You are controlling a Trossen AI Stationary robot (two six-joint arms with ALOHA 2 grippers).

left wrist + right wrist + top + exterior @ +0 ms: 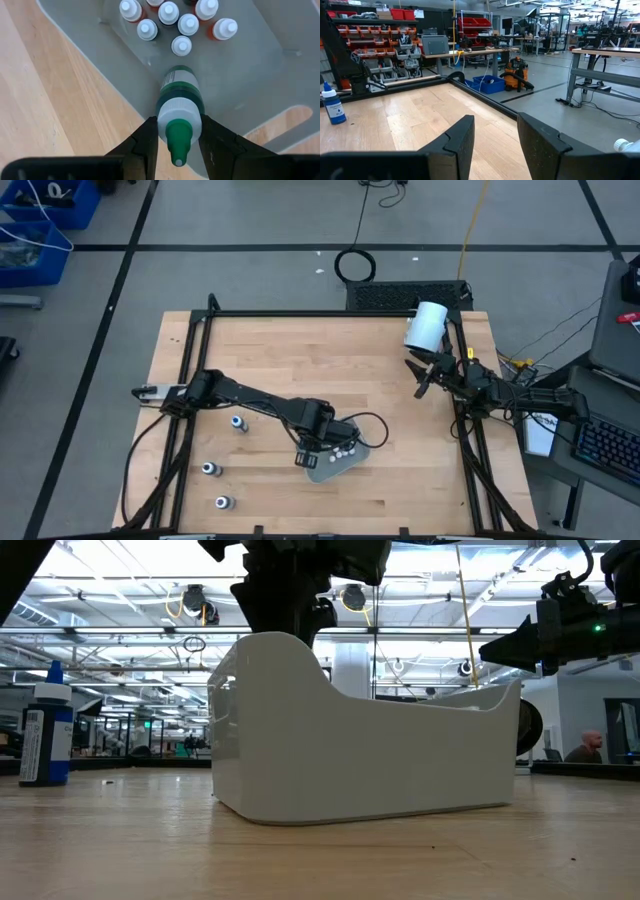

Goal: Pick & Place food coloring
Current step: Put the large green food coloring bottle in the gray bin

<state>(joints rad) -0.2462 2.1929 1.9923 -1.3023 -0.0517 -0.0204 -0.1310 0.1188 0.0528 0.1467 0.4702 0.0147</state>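
Dark fingers of the left gripper (178,145) pinch a small green-bodied bottle with a white collar and green tip (179,107), hung over the pale plastic tray (260,75) at lower centre of the high view. Other white-capped food coloring bottles (175,22) cluster inside the tray; three more (222,470) stand on the wood at lower left. Placing seems in hand: next, lower the bottle beside the cluster, then release. The right gripper (492,142) waits at right, narrowly parted, holding nothing.
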